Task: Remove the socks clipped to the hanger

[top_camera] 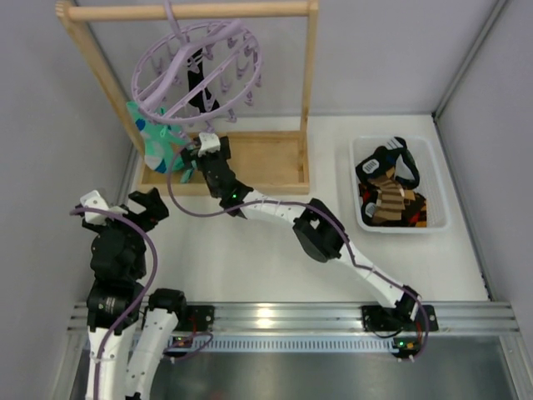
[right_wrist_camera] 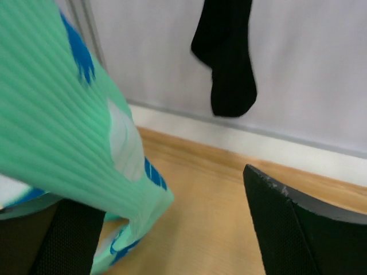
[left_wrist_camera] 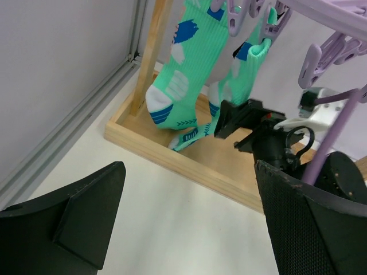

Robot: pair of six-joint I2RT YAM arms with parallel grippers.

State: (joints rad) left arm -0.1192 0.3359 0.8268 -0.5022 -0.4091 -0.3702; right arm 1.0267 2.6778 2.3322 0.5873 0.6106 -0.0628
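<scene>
The lilac hanger (top_camera: 196,68) hangs from the wooden rack's top bar. Two teal socks (top_camera: 158,140) are clipped at its left side and one black sock (top_camera: 200,90) hangs near its middle. In the left wrist view the teal socks (left_wrist_camera: 184,74) dangle over the rack's base. My right gripper (top_camera: 191,160) is open at their lower ends. In the right wrist view a teal sock (right_wrist_camera: 69,143) lies against the left finger (right_wrist_camera: 69,240), partly inside the gap, and the black sock (right_wrist_camera: 226,57) hangs behind. My left gripper (top_camera: 127,208) is open above the table with nothing between its fingers.
The wooden rack (top_camera: 250,162) stands at the back left with a shallow tray base and two uprights. A white basket (top_camera: 358,212) at the right holds brown striped and black socks. Grey walls close in the left and back sides.
</scene>
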